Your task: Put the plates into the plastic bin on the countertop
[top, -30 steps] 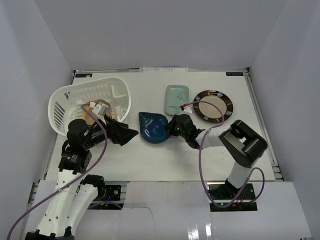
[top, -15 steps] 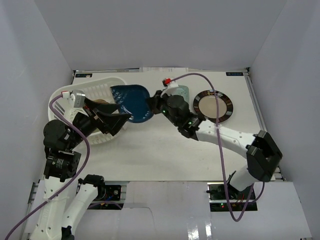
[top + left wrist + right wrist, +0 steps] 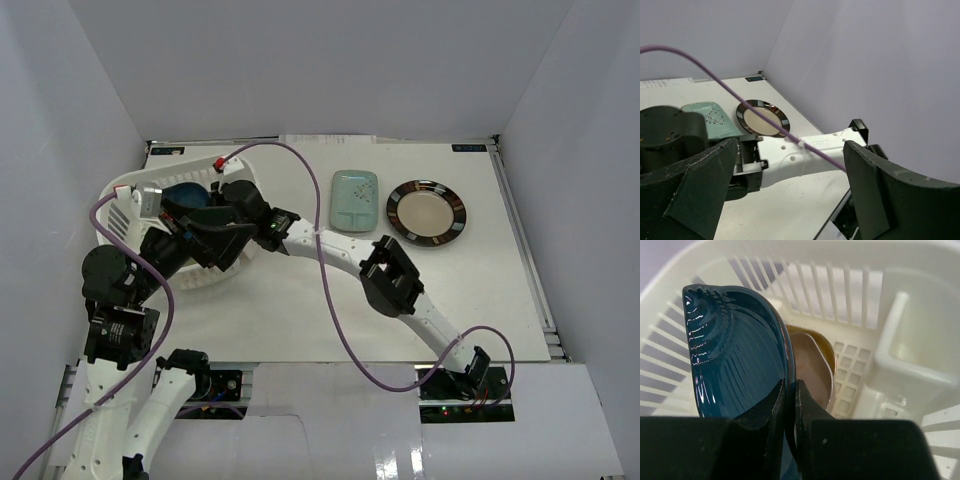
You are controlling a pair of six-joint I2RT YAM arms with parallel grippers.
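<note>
My right gripper (image 3: 790, 395) is shut on the edge of the dark blue leaf-shaped plate (image 3: 735, 355) and holds it on edge inside the white plastic bin (image 3: 865, 290). A brown plate (image 3: 815, 365) stands right behind it. From above, the blue plate (image 3: 185, 195) sits in the bin (image 3: 125, 205) with my right gripper (image 3: 212, 202) reaching in from the right. My left gripper (image 3: 222, 240) is open and empty over the bin's near right side; its fingers (image 3: 880, 190) stand wide apart. A pale teal rectangular plate (image 3: 354, 198) and a round black-rimmed beige plate (image 3: 426, 210) lie on the countertop (image 3: 300, 300).
My right arm (image 3: 340, 245) stretches across the middle of the table, elbow (image 3: 390, 278) raised, close in front of my left gripper (image 3: 790, 150). Its purple cable (image 3: 300, 160) loops above the bin. White walls enclose the table on three sides.
My right gripper lifted the blue plate off the table middle and carried it left into the bin. My left gripper rose higher above the bin's near side, then held still.
</note>
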